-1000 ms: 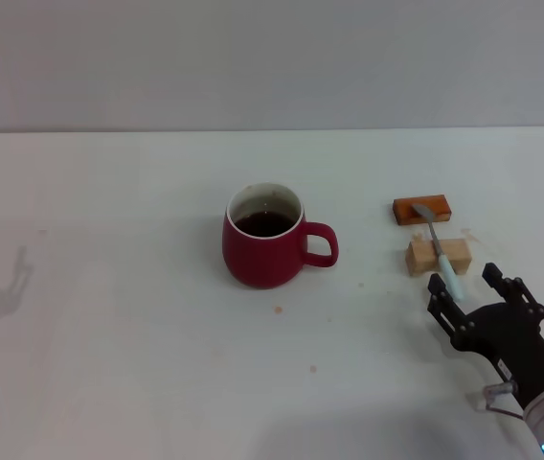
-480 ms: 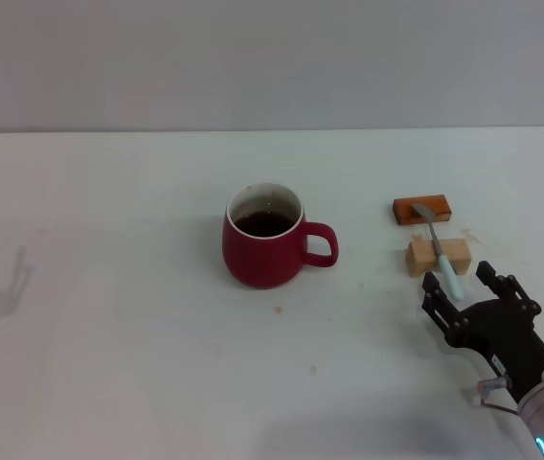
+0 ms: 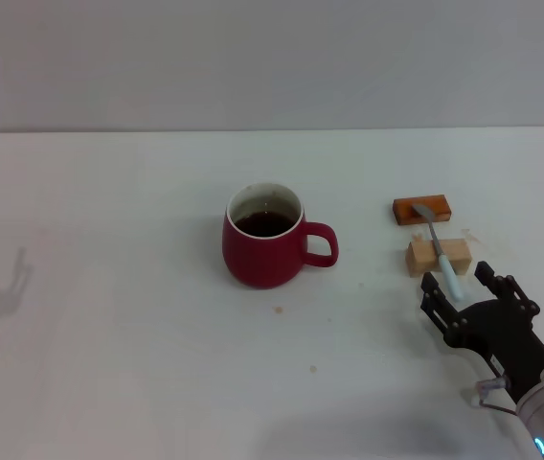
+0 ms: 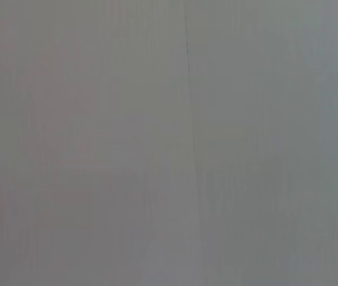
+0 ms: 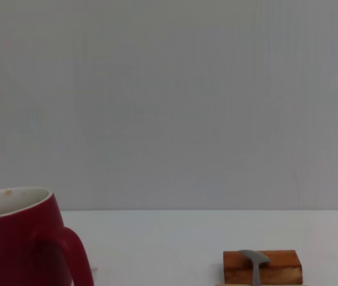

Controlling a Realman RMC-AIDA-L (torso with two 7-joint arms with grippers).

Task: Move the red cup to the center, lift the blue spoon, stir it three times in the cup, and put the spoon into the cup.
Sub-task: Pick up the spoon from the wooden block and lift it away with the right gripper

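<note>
The red cup (image 3: 264, 246) stands mid-table with dark liquid inside and its handle toward the right; it also shows in the right wrist view (image 5: 23, 238). The blue spoon (image 3: 441, 251) lies across two blocks right of the cup, its grey bowl (image 5: 253, 260) on the orange-brown block (image 3: 421, 209) and its pale handle over the tan block (image 3: 437, 256). My right gripper (image 3: 458, 285) is open, low at the spoon's handle end, one finger on each side of the tip. My left arm is parked at the left edge, barely in view.
The white table (image 3: 119, 316) reaches back to a grey wall. A few small brown specks lie in front of the cup. The left wrist view shows only plain grey surface.
My right gripper has moved forward and slightly left toward the spoon's handle end, mostly in the first half second. The cup, spoon and blocks have not moved.
</note>
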